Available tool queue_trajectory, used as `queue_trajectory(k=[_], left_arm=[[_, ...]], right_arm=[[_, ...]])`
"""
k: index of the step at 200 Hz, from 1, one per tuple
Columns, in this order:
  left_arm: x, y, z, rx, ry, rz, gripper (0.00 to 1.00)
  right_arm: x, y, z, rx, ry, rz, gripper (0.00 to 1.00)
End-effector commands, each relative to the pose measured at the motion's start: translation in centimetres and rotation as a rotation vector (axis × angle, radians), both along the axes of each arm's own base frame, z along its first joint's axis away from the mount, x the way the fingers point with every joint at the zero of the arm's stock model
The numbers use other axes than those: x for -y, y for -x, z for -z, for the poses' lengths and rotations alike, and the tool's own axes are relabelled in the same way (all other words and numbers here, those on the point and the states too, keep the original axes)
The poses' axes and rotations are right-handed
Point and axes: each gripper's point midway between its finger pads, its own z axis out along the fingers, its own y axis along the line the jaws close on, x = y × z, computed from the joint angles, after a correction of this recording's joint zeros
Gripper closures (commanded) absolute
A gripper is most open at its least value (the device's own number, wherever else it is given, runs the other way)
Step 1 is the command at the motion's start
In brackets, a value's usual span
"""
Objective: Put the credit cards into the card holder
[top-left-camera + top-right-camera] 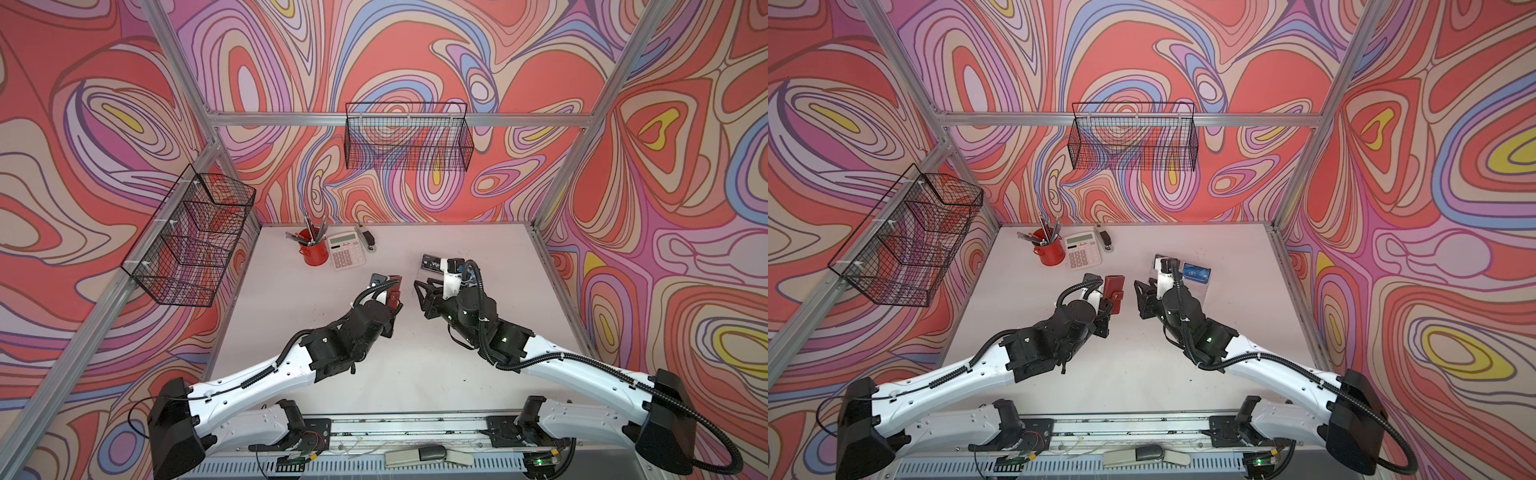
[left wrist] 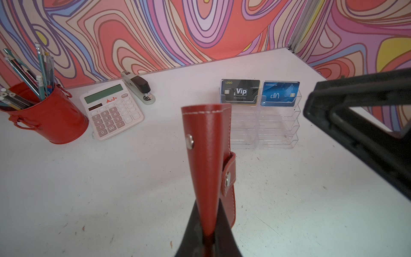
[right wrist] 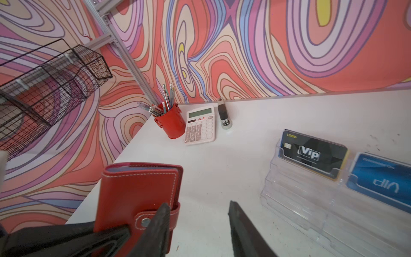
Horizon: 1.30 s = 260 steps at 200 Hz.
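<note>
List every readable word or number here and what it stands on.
"LOGO", "Vip": black card in the clear stand.
"VIP", upside down: blue card.
"0" to "9" and "00": calculator keys.
Too small or blurred: cards' fine print, calculator's red mark, stapler label.

Soft, even light; crisp centres, smeared edges.
Diffuse brightness fills the cell and leaves only faint, soft shadows on the white counter (image 1: 291, 332). In both top views the wide lens stretches the patterned walls (image 1: 62, 208) toward the corners. In the right wrist view the near right hand (image 3: 198, 203) and the blue credit card (image 3: 382, 178) at the frame's edge are blurred.
</note>
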Motion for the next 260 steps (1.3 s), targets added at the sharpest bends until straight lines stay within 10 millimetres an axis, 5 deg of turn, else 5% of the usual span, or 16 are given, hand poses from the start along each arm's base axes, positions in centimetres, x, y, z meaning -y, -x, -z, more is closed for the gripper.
queue_trajectory(k=[1, 60, 139, 188, 260], left_arm=[[0.7, -0.1, -0.9, 0.024, 0.038, 0.026, 1.0], [0.1, -0.3, -0.8, 0.038, 0.042, -0.005, 1.0], [-0.1, 0.3, -1.4, 0.055, 0.088, 0.015, 1.0], [-1.1, 0.3, -1.9, 0.08, 0.101, -0.016, 1.0], [-1.9, 0.4, -2.4, 0.098, 0.116, -0.043, 1.0]], right_arm=[[-2.2, 1.0, -1.5, 0.026, -0.042, -0.114, 0.6], [-6.1, 2.3, 0.3, 0.008, 0.018, -0.218, 0.59], [-6.9, 0.4, 4.0, -0.071, 0.12, -0.129, 0.59], [-7.2, 0.2, 4.6, -0.086, 0.129, -0.121, 0.59], [-6.7, -0.1, 4.7, -0.083, 0.142, -0.085, 0.94]])
